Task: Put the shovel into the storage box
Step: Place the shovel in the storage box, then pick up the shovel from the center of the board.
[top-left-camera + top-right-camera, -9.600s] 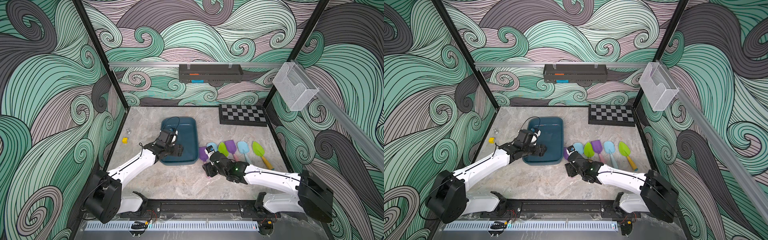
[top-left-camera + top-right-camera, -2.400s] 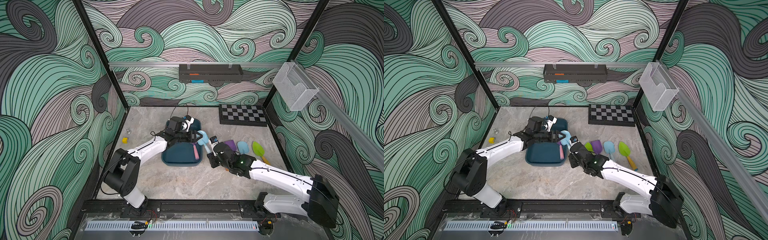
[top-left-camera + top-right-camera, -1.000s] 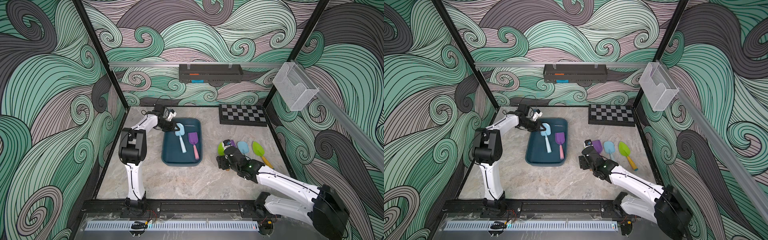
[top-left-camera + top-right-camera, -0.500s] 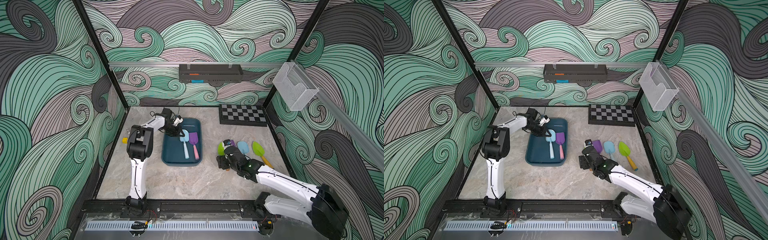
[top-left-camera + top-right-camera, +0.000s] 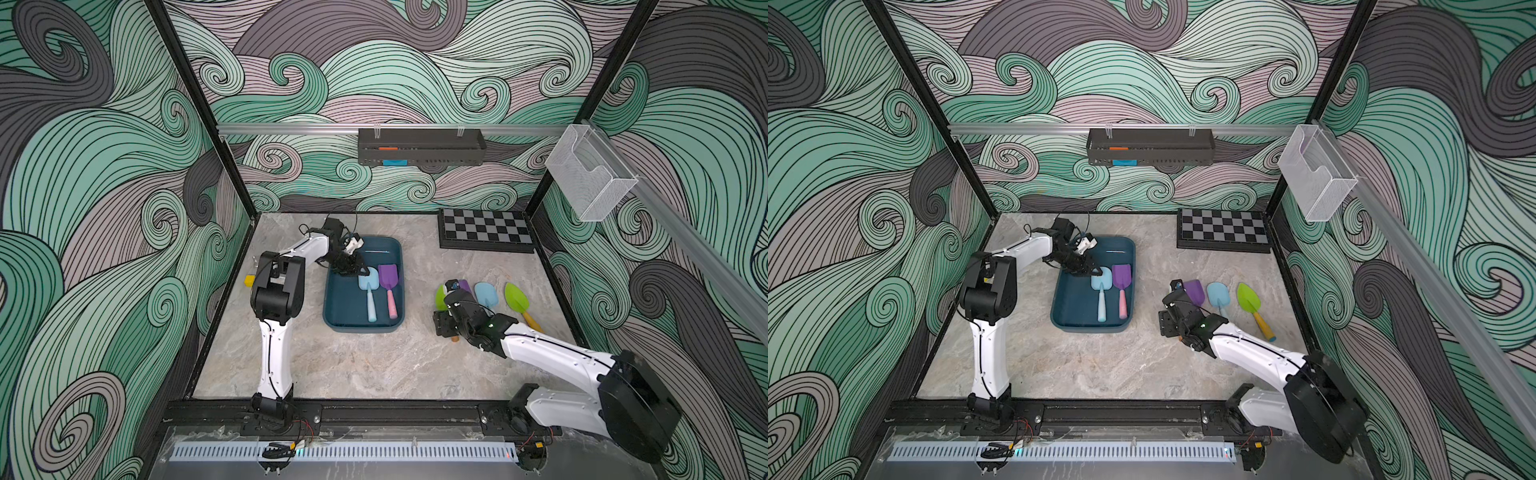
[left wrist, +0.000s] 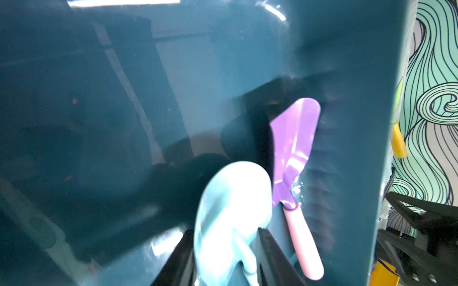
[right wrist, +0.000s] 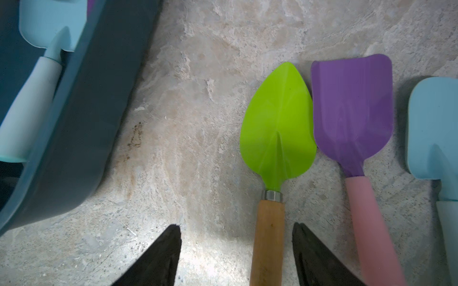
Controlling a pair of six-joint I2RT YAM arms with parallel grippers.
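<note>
Blue shovel (image 5: pixel 368 289): lengthwise in storage box (image 5: pixel 338 309), blade rearward.
Left gripper (image 5: pixel 358 271): parted astride blade, per wrist view.
Right gripper (image 7: pixel 236 229): open, empty.

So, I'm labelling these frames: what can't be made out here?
Light blue shovel in the storage box: blurred in the left wrist view, handle cut by the edge; whether left end effector grips it unclear.
Wooden-handled green shovel: handle hidden under the right arm in a top view.
Black wall tray: contents too small, both top views.
</note>
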